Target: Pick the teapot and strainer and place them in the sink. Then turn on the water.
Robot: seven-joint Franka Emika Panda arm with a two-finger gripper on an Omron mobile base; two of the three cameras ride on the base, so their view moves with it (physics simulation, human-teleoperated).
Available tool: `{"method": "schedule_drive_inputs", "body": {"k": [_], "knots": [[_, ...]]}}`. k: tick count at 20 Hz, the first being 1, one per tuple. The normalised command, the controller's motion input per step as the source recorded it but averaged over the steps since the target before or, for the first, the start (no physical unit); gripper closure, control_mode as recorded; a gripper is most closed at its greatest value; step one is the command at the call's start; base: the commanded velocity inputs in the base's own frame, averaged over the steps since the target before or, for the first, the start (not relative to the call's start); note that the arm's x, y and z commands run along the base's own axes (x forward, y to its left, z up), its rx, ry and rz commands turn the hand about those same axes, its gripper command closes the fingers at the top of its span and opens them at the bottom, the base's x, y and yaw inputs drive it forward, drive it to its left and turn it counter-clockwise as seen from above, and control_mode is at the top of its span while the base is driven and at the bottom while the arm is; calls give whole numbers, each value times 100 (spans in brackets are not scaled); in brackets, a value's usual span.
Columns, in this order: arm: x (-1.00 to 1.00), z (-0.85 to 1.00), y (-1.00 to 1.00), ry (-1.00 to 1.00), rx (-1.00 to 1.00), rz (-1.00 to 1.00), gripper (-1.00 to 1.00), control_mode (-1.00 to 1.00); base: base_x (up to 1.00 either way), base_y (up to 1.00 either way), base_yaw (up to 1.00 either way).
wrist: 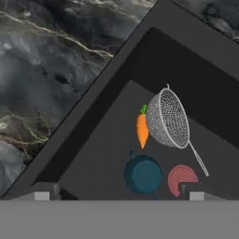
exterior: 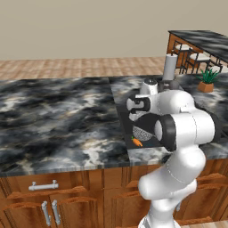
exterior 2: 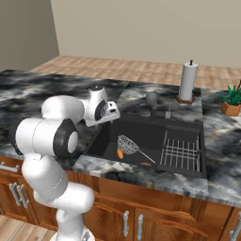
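Two task items lie below your empty, wide-open end effector [wrist: 115,192] in the black sink [wrist: 93,135]: teal teapot [wrist: 143,174] beside a carrot [wrist: 142,129], which touches the mesh strainer [wrist: 168,118].

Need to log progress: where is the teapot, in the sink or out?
In: the teapot sits on the sink floor.

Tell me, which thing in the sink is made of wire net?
The silver wire-mesh strainer with the thin straight handle. You can see through its netted bowl, while the orange carrot, round teal-blue teapot and pinkish-red wedge in the black sink are all solid.
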Motion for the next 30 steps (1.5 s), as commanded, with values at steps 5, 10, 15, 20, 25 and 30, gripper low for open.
{"method": "schedule_drive_inputs", "body": {"k": [5,10,15,20,25,30], "knots": [[-36,61,15,-13,0,-26,-100,-100,0,0,0],[-47,58,6,-14,0,-26,-100,-100,0,0,0],[-58,52,3,-14,0,-24,-100,-100,0,0,0],[-43,30,1,-15,1,-18,-100,-100,0,0,0],[-49,12,0,-9,8,-9,-100,-100,0,0,0],[-55,17,0,0,9,-2,-100,-100,0,0,0]]}}
